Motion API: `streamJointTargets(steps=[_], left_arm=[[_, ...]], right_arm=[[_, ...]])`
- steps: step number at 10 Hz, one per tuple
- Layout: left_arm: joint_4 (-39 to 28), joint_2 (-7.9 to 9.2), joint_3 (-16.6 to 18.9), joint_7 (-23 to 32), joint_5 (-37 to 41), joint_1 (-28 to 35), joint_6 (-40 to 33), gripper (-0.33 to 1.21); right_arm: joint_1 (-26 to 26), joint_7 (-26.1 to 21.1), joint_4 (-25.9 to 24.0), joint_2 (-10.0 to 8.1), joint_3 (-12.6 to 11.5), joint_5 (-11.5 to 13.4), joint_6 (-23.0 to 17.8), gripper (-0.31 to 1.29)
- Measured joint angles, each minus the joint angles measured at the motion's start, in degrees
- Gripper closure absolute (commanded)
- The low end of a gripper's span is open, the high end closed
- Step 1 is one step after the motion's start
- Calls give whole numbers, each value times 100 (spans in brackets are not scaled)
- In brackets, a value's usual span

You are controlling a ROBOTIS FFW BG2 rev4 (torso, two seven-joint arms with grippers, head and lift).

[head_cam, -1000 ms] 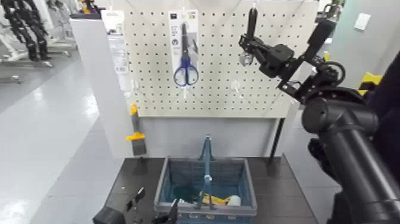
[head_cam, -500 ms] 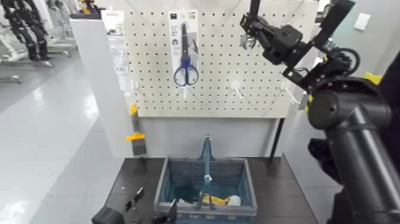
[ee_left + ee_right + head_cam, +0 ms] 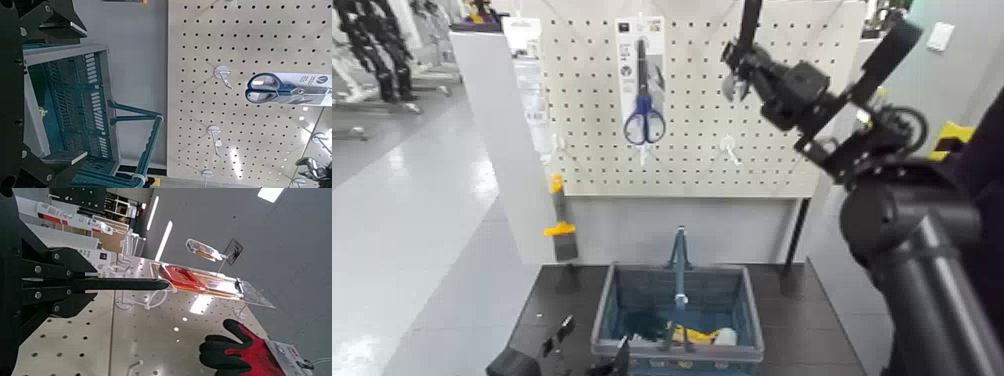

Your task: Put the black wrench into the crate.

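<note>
Right gripper: the right gripper [image 3: 740,72] is raised high in front of the pegboard [image 3: 702,150], near its top edge, with its fingers clamped on the black wrench [image 3: 749,22].
Black wrench: held upright in the right gripper, its black handle pointing up past the top of the board and its grey head down at the fingers; in the right wrist view the handle [image 3: 129,284] runs straight out from between the fingers. It looks to be clear of the board's hooks, though the head view is too poor to be sure.
Crate: the crate [image 3: 677,350] sits on the dark table [image 3: 547,300] well below the wrench, its hoop handle [image 3: 679,270] standing up, with a yellow item and a white one lying inside.
Left gripper: the left gripper [image 3: 594,352] is low at the near left corner of the crate, its fingers apart and holding nothing.
Scissors: the blue-handled scissors [image 3: 643,95] hang on their white card on the board, to the left of the wrench.
Gloves: a red and black glove [image 3: 239,352] hangs on the board, seen in the right wrist view.
</note>
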Motion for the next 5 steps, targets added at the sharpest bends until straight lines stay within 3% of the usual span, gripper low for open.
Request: streamJointTargets(steps=[5], left_arm=[[0, 21, -9, 5, 0, 10, -3, 21]], right_arm=[[915, -147, -169, 190, 51, -236, 368, 110]])
